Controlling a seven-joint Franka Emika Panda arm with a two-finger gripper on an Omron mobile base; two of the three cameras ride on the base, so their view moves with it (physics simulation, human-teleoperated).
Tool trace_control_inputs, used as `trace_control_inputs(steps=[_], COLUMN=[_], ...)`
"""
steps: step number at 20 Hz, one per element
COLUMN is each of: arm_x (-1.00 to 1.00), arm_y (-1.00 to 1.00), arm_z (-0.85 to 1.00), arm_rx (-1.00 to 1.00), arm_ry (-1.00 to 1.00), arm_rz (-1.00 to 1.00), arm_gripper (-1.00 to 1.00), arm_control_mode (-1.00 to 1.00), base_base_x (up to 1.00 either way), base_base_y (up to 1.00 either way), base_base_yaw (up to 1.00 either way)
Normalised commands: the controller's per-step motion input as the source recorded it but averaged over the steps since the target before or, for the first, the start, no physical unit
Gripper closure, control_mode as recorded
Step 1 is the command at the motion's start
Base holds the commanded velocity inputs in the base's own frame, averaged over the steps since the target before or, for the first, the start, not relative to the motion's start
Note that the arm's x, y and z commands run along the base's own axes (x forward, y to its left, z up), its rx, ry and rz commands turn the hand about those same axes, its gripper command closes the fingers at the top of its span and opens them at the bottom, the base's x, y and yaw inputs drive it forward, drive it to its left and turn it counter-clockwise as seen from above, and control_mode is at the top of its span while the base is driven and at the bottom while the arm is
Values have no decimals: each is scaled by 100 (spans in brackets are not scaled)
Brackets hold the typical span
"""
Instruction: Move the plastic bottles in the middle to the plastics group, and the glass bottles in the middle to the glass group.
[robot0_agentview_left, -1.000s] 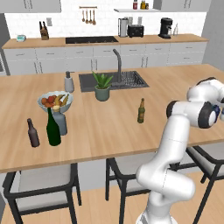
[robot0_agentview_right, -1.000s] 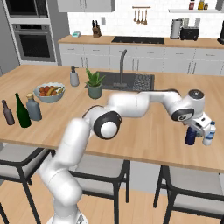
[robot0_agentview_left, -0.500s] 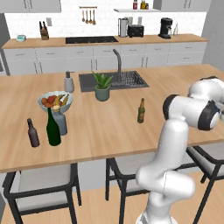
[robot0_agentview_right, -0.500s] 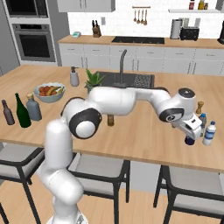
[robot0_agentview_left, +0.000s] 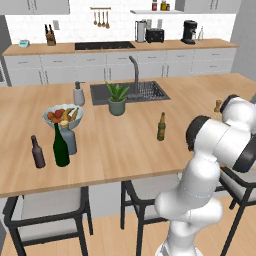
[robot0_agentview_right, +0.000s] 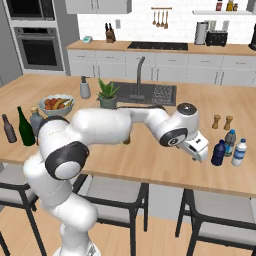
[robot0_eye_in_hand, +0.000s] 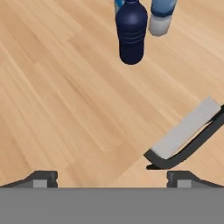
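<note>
Simulated kitchen island, seen from the base and from the hand. The gripper (robot0_eye_in_hand: 111, 177) hangs above the wooden counter (robot0_eye_in_hand: 52, 100) with its two dark fingertips (robot0_eye_in_hand: 41, 178) set wide apart and nothing between them. In the right base view the gripper (robot0_agentview_right: 199, 151) sits low over the counter's near right part.

Straight ahead of the gripper, well clear of its fingertips, stands the dark navy-blue bottle (robot0_eye_in_hand: 131, 33), upright on the wood. Just beyond it and a little to one side stands a pale bottle (robot0_eye_in_hand: 161, 17); a light blue water bottle with a dark cap (robot0_agentview_right: 229, 143) stands close behind the navy one. In the right base view the navy-blue bottle (robot0_agentview_right: 218, 153) is just beside the gripper, apart from it, with the pale bottle (robot0_agentview_right: 239, 153) on its far side. A dark chair frame with a grey seat (robot0_eye_in_hand: 188, 131) shows below the counter edge, near one fingertip.

Far from the gripper, at the opposite end of the counter, stand the tall green wine bottle (robot0_agentview_left: 60, 146), a small dark brown bottle (robot0_agentview_left: 37, 152) and a grey-blue flask (robot0_agentview_left: 68, 137), near a fruit bowl (robot0_agentview_left: 63, 115). The slim amber beer bottle (robot0_agentview_left: 161, 127) stands alone between that cluster and the arm.
</note>
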Motion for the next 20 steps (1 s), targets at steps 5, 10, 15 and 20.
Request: trace_control_inputs(steps=[5, 10, 15, 20], arm_x=[1, 6, 2, 20], arm_y=[88, 100, 100, 100], arm_z=[28, 22, 22, 12], arm_rx=[0, -3, -12, -9], arm_ry=[4, 21, 32, 23], arm_rz=[15, 35, 36, 34], arm_gripper=[-100, -100, -100, -100], arm_control_mode=[-100, -100, -100, -100], base_base_x=[0, 0, 0, 0], base_base_y=[0, 0, 0, 0], base_base_yaw=[0, 0, 0, 0])
